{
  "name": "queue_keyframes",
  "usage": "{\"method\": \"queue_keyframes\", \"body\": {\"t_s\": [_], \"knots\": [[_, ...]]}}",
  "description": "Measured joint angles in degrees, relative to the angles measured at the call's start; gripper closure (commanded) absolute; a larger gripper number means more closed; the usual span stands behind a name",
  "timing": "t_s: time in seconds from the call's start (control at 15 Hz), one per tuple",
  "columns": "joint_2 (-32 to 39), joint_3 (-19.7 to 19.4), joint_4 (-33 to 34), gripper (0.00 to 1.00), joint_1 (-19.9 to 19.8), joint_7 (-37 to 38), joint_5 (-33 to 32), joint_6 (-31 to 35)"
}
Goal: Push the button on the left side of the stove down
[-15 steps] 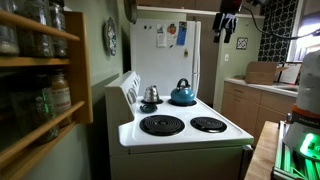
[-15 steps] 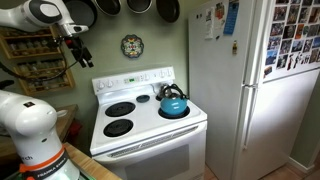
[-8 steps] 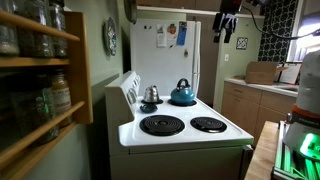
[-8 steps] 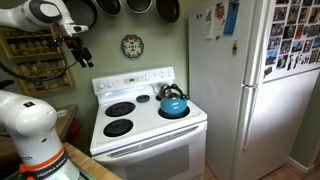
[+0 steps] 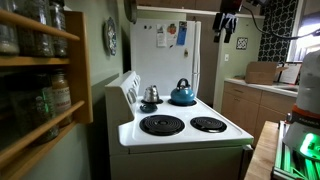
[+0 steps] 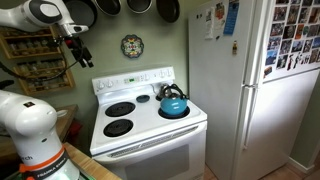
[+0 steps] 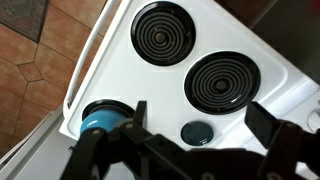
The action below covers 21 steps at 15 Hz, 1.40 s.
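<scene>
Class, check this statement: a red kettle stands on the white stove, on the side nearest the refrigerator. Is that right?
Not quite. The kettle is blue, not red, as both exterior views show. The rest holds: it stands on the white stove, on the side nearest the refrigerator.

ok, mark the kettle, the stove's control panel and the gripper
kettle [image 6: 172, 104], in an exterior view, on its blue body.
control panel [image 6: 135, 82], in an exterior view, middle of its white face.
gripper [image 7: 201, 113], wrist view, midway between its open fingers.
</scene>
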Motion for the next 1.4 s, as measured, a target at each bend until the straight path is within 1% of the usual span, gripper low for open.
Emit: {"method": "queue_keyframes", "body": {"t_s": [0.27,0.33,0.47,0.73,0.8,0.87,1.0,1.13,1.4], "knots": [[0.06,0.0,0.01,0.0,0.02,-0.05,-0.02,0.02],[0.38,0.07,-0.02,0.0,0.27,-0.63,0.28,1.11],[2.02,0.35,-0.22,0.0,1.75,-1.98,2.31,5.87],[8.59,0.46,-1.47,0.0,6.42,-4.47,9.58,19.71],[10.62,0.34,-1.95,0.11,7.36,-5.23,11.18,23.07],[12.73,-0.01,-2.33,0.25,8.19,-6.17,12.6,26.07],[16.49,-1.5,-2.59,0.42,9.33,-8.34,14.9,30.2],[20.04,-3.93,-2.61,0.58,10.13,-11.03,17.51,33.42],[26.73,-8.62,-2.41,0.87,12.18,-17.25,25.43,38.89]]}}
